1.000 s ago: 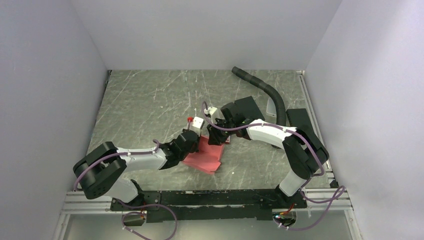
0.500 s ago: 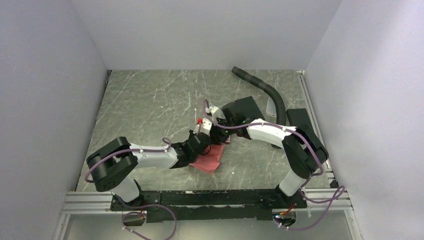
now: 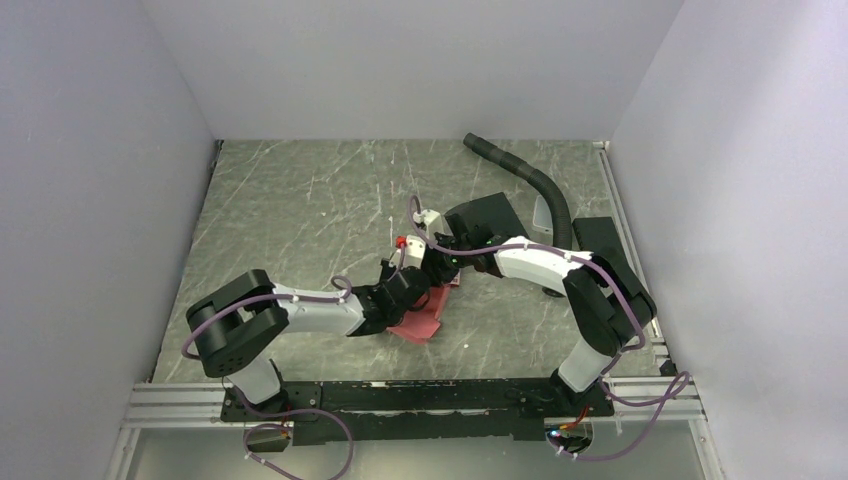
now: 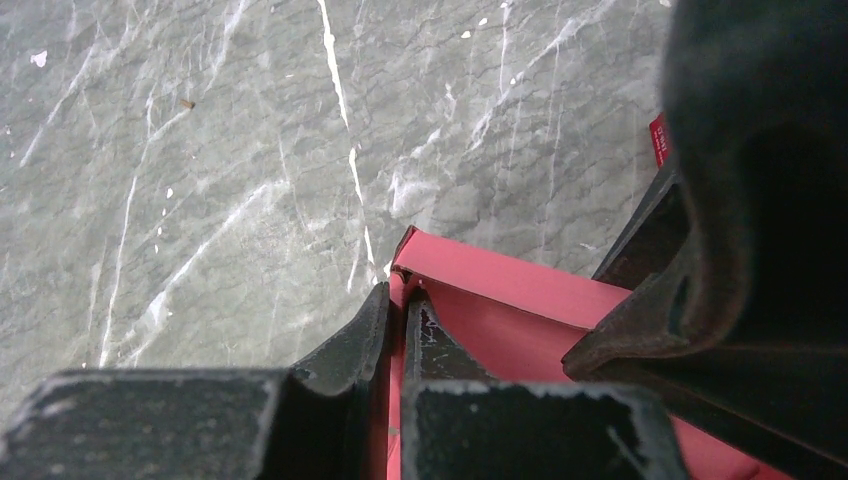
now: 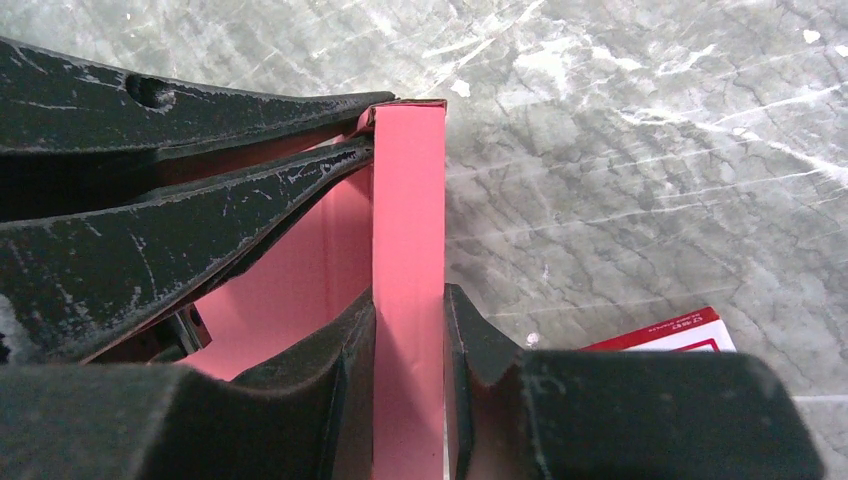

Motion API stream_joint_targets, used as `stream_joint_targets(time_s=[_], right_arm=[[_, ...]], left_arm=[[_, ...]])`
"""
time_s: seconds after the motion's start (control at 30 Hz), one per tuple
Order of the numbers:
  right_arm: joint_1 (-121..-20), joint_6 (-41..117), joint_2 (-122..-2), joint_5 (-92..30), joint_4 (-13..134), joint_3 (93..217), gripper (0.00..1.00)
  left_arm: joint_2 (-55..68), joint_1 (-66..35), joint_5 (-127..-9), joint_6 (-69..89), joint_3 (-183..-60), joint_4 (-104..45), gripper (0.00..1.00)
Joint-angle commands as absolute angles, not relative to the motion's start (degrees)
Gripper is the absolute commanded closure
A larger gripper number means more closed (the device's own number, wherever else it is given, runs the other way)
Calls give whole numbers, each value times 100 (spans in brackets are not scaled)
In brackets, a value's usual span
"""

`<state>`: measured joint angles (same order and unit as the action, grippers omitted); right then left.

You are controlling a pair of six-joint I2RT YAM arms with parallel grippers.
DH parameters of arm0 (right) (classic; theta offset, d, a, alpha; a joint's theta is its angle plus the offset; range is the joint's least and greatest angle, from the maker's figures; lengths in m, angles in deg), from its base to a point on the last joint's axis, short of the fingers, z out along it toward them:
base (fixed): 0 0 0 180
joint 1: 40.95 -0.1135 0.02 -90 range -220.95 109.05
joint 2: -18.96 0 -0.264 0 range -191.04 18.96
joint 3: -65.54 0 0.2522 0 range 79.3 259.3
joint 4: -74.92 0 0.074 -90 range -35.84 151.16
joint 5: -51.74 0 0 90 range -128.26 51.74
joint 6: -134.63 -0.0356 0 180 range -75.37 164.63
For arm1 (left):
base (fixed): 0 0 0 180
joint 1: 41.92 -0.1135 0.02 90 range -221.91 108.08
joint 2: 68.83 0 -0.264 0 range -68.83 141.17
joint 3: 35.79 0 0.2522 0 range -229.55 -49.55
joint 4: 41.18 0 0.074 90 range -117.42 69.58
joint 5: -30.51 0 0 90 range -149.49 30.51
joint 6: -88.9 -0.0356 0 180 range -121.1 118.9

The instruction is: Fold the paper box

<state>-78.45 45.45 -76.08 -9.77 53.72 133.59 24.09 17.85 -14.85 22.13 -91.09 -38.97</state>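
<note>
Paper box (image 5: 408,180): light, thin card, probably crease-prone. Left gripper (image 4: 398,300) pinches a wall edge; right gripper (image 5: 410,310) clamps the upright panel between its fingers.

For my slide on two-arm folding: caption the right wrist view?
Right gripper pinches a pink flap of the paper box; left gripper clamps the adjoining panel.

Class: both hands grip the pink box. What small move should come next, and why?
Probably the right hand should swing its pinched flap inward to crease the corner. Both hands are shut on the paper box: the left hand pins the adjoining wall, and the two panels meet at one corner.
</note>
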Motion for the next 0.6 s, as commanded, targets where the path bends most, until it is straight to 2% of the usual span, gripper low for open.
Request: stream_joint_targets(time_s=[0.0,0.57], right_arm=[[-7950,4327,-7543,-539,5599,13503,73],[-7914,4362,-7551,-552,5587,13520,73]], left_arm=[[2557,1750,-1649,2096,-8778,-3396,100],[1441,1724,-2262,1847,-8313,-3983,78]])
